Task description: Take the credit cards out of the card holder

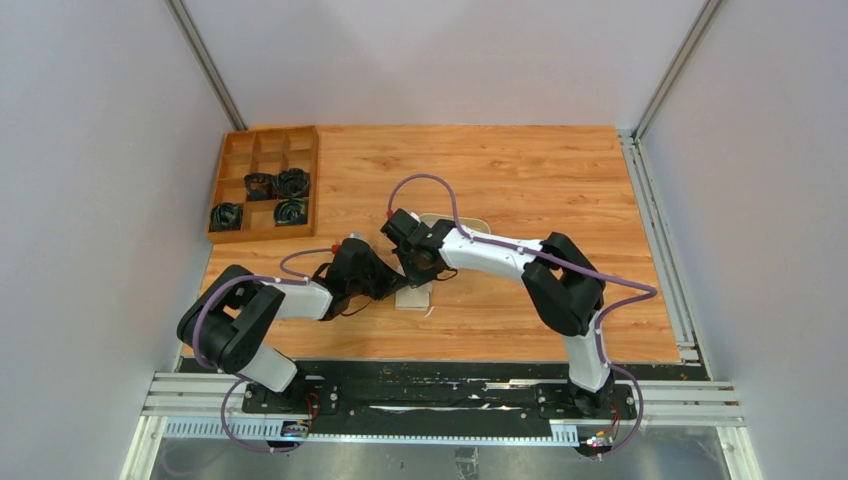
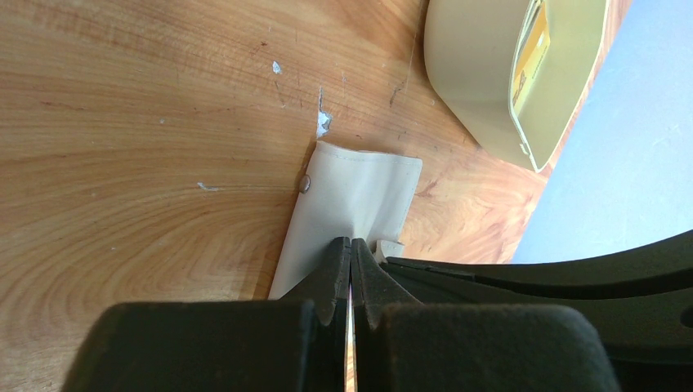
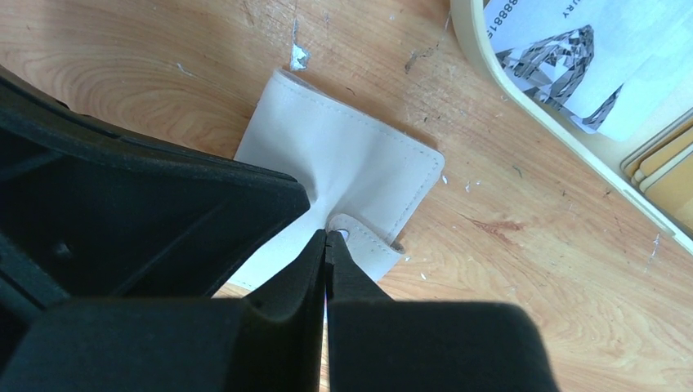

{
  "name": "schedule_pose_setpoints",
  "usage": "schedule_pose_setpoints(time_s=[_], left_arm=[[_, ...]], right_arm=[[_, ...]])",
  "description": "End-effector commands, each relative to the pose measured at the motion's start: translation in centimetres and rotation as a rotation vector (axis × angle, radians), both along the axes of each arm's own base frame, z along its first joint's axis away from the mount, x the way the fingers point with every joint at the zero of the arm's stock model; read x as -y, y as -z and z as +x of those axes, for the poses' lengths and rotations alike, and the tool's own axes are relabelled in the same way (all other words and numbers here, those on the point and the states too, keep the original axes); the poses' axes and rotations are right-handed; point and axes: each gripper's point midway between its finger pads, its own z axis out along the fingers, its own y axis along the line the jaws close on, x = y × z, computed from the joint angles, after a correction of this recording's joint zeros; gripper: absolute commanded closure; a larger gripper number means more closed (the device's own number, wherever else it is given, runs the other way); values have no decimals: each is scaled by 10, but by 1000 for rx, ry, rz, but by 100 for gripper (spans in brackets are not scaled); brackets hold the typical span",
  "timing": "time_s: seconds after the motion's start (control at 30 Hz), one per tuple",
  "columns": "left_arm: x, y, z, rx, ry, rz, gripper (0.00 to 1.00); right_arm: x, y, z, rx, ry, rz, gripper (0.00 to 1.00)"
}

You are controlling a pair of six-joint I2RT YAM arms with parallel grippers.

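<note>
Cream-beige stitched folding card holder (image 3: pixel 351 163), toward the tabletop's near edge, was touched by left gripper (image 2: pixel 350 245) and right gripper (image 3: pixel 327 238), each pressed together. Unsnapping was judged underway; snap tab (image 3: pixel 372 241) must be lifted next.

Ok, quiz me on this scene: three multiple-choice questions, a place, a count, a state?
1. Where does the card holder lie? A on the table beside the cream tray; B inside that tray; C in the wooden box.
2. How many box compartments hold dark coils? A one; B nine; C four.
3. The left gripper and right gripper are: A both wide open; B both shut; C one open.
Answers: A, it lies on bare wood by the tray; C, four coils show; B, neither pair of jaws shows a gap.
</note>
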Motion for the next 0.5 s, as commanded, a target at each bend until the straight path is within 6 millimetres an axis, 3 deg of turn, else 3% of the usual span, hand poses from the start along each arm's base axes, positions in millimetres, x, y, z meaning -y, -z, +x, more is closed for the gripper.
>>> schedule_pose_setpoints(time_s=[0.0, 0.27, 0.47], left_arm=[[-11, 30, -21, -96, 20, 85, 100], [-11, 31, -21, -99, 18, 86, 100], [-12, 32, -22, -102, 17, 89, 100]], right_arm=[[3, 19, -13, -69, 19, 15, 100], [4, 40, -22, -132, 34, 76, 100], [9, 48, -18, -142, 62, 122, 100]])
